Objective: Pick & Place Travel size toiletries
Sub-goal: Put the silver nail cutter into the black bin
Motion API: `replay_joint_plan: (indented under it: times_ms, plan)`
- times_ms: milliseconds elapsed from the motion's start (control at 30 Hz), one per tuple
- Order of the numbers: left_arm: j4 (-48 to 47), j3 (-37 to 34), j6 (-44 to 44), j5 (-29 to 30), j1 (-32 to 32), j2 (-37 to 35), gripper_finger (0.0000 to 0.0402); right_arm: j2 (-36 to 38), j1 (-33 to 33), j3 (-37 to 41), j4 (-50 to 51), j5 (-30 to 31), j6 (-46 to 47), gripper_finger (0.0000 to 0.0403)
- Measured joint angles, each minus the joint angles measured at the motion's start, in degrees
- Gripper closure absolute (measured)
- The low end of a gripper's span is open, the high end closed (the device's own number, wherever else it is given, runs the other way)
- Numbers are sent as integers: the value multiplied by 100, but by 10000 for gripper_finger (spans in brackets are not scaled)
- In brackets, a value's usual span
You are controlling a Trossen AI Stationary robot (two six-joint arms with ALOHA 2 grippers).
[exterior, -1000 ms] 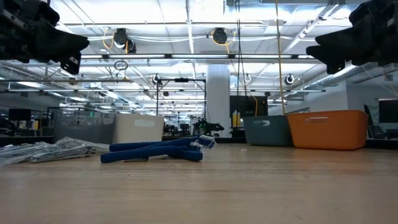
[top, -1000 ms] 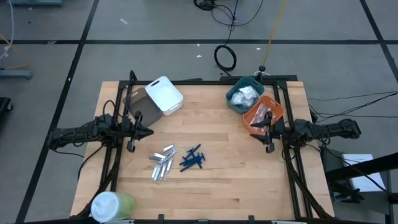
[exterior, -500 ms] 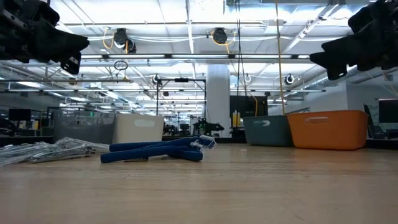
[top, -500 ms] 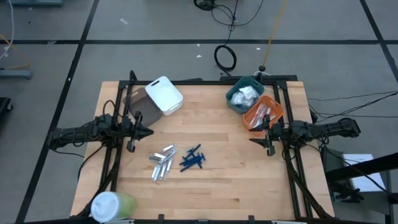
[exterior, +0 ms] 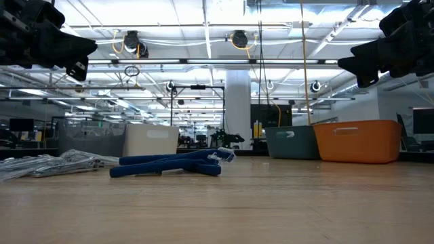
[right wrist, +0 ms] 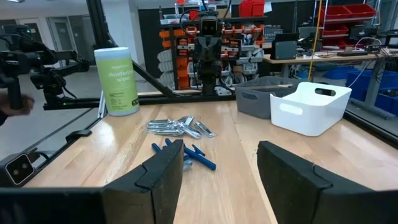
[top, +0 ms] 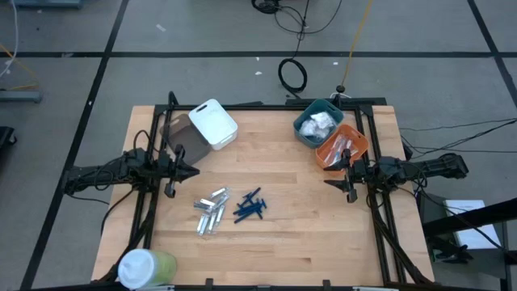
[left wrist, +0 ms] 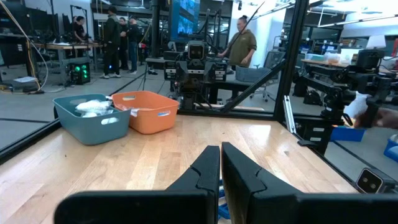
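Since a second ago the right hand (top: pixel 340 180), open and empty, has drawn back from the orange plastic bin (top: pixel 355 142), while small silver tubes (top: pixel 210 212) and dark blue sticks (top: pixel 250 205) wait ahead on the wooden desk (top: pixel 291 242), and the left hand (top: pixel 192 171) stays closed.

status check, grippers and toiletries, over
Left gripper shut, empty, parked left. Right gripper open, empty, beside orange bin. Silver tubes, blue sticks loose mid-table. Nothing blocking.
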State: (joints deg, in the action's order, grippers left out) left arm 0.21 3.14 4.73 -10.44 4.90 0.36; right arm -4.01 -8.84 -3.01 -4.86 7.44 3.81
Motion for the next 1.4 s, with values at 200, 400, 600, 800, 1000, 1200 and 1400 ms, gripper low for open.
replay_joint_plan:
  times_ms: [200,400,600,800,1000,1200,1400]
  plan:
    - [80,0,-18,11,0,2,387,0,0,0,-2,0,0,208]
    - [590,0,-48,50,-1,2,387,0,0,0,-3,0,0,209]
    - [583,0,-91,129,0,0,387,0,0,0,-4,0,0,207]
    - [888,0,457,871,-9,223,387,0,2,0,-4,0,0,210]
    - [1131,262,637,1495,-9,1119,362,-1,2,0,-7,0,0,208]
    - [1167,828,701,1548,-33,2190,312,0,2,0,-7,0,0,210]
    - [397,1702,914,1397,-364,3368,288,-2,2,0,-7,-2,0,207]
